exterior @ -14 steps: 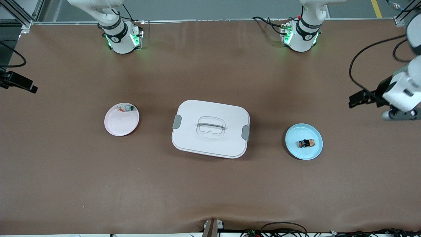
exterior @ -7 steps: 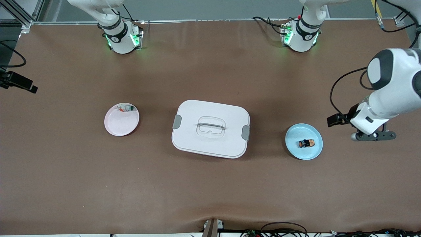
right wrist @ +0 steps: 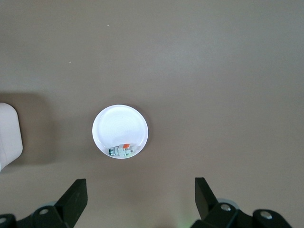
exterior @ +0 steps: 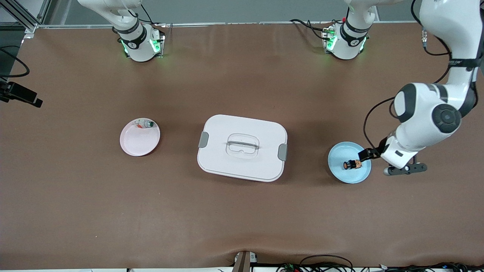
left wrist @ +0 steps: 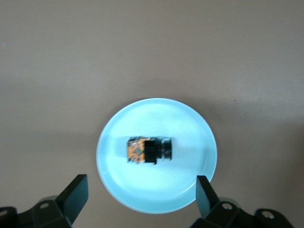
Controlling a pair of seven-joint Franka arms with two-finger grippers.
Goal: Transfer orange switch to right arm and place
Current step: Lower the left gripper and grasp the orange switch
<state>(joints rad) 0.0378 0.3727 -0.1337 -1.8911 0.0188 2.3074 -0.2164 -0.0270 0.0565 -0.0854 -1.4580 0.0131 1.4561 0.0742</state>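
Note:
The orange switch (exterior: 352, 164) (left wrist: 148, 149), a tiny black and orange block, lies on its side in the middle of a light blue plate (exterior: 341, 174) (left wrist: 116, 124). My left gripper (exterior: 368, 153) (left wrist: 141, 190) hangs open over the plate's edge toward the left arm's end of the table, apart from the switch and holding nothing. The right arm rises from its base (exterior: 138, 42) out of the front view. Its right gripper (right wrist: 140, 190) is open and empty, high over the table beside a pink plate (right wrist: 118, 124).
A white lidded box (exterior: 242, 147) (right wrist: 9, 137) with grey latches sits mid-table between the plates. The pink plate (exterior: 135, 145) toward the right arm's end holds a small white part with a green cap (exterior: 145, 123) (right wrist: 122, 150). Cables trail near the table's front edge.
The left arm has swung in from the left arm's end of the table, bringing its open gripper to the blue plate's edge. The switch, plates and box have not moved.

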